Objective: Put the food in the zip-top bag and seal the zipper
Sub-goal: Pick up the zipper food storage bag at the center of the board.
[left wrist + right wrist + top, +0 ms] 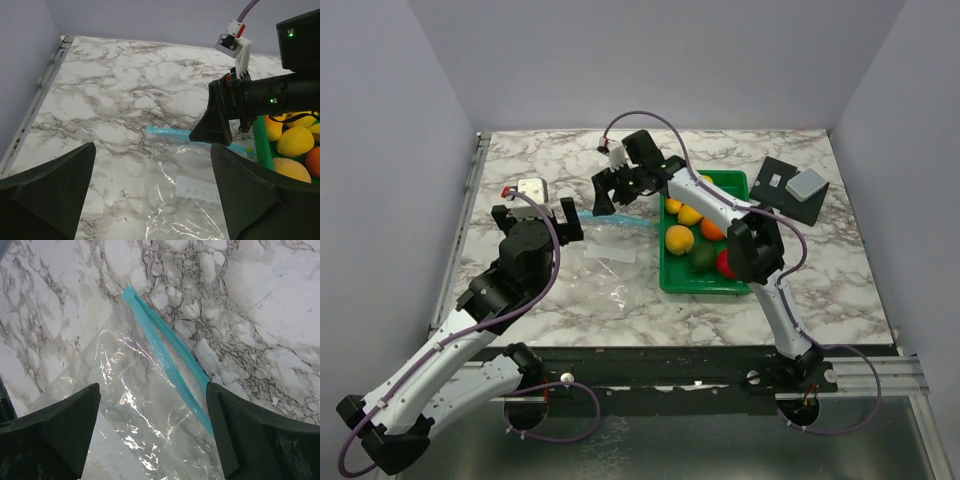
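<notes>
The clear zip-top bag [608, 268] lies flat on the marble table, left of the green tray [732, 180]. Its light blue zipper [625, 219] is at the far edge, and the two strips stand slightly apart in the right wrist view [167, 352]. The food sits in the tray: orange-yellow fruits [679, 239], a red one [725, 264] and a dark green one [703, 258]. My right gripper [604, 196] is open and empty, just above the zipper. My left gripper [535, 214] is open and empty, over the bag's left side [185, 200]. The bag holds no fruit.
A black square plate with a grey block [792, 188] lies at the back right, beside the tray. A metal rail [470, 190] runs along the table's left edge. Grey walls close in three sides.
</notes>
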You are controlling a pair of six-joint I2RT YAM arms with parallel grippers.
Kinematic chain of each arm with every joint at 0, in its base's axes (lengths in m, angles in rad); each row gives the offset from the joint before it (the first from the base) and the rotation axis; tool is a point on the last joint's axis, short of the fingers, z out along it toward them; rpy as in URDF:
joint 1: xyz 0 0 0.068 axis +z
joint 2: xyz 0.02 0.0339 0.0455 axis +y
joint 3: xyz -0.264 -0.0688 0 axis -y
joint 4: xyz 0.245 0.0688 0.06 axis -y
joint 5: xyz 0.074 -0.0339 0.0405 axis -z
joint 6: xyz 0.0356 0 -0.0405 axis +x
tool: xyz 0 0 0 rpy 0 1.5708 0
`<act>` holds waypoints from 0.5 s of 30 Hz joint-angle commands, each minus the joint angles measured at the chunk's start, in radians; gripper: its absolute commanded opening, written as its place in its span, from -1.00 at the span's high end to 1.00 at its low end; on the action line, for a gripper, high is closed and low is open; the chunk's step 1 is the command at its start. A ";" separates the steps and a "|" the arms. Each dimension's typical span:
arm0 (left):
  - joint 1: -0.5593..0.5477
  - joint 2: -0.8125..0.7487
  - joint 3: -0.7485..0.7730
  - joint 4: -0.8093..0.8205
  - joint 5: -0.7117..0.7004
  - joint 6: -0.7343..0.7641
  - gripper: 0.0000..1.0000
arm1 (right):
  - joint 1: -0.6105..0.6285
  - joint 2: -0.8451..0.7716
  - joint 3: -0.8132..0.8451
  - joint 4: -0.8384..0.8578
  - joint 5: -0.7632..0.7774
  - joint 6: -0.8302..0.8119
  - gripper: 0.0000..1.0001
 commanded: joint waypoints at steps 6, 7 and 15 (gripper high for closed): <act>0.000 0.017 -0.013 -0.001 0.006 0.008 -0.96 | -0.026 0.074 0.035 0.000 -0.094 -0.022 -0.81; 0.001 0.018 -0.013 -0.002 0.005 0.008 -0.96 | -0.029 0.079 0.033 0.002 -0.100 -0.023 -0.80; 0.002 0.028 -0.014 0.002 0.012 0.011 -0.97 | -0.038 0.099 0.028 0.010 -0.137 -0.043 -0.79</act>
